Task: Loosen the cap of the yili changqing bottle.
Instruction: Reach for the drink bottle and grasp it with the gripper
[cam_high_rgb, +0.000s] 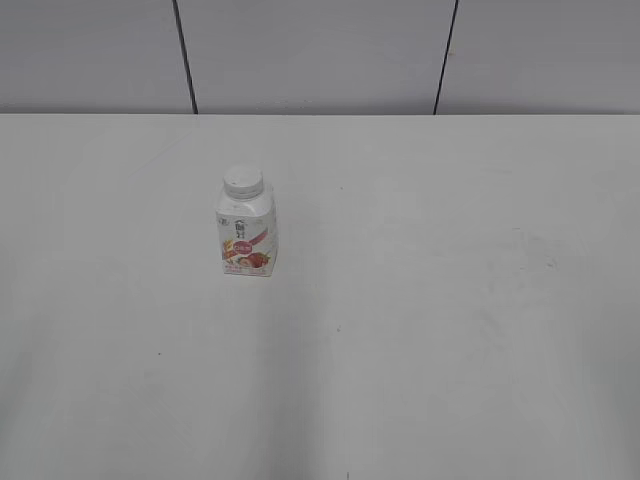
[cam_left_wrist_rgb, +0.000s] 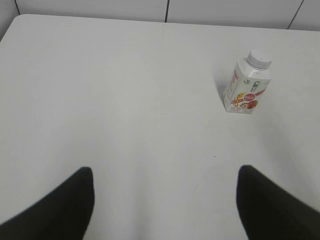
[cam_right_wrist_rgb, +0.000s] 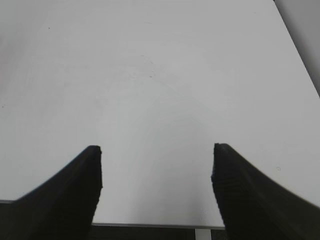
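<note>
The yili changqing bottle (cam_high_rgb: 246, 238) stands upright on the white table, left of centre in the exterior view. It is white with a pink-red strawberry label. Its white ribbed cap (cam_high_rgb: 243, 181) sits on the neck. The bottle also shows in the left wrist view (cam_left_wrist_rgb: 247, 87) at the upper right, with the cap (cam_left_wrist_rgb: 260, 58) on top. My left gripper (cam_left_wrist_rgb: 165, 172) is open and empty, well short of the bottle and to its left. My right gripper (cam_right_wrist_rgb: 157, 150) is open and empty over bare table near the front edge. Neither gripper shows in the exterior view.
The white table (cam_high_rgb: 450, 330) runs back to a grey panelled wall (cam_high_rgb: 320, 50). The table's front edge (cam_right_wrist_rgb: 150, 225) and right edge show in the right wrist view.
</note>
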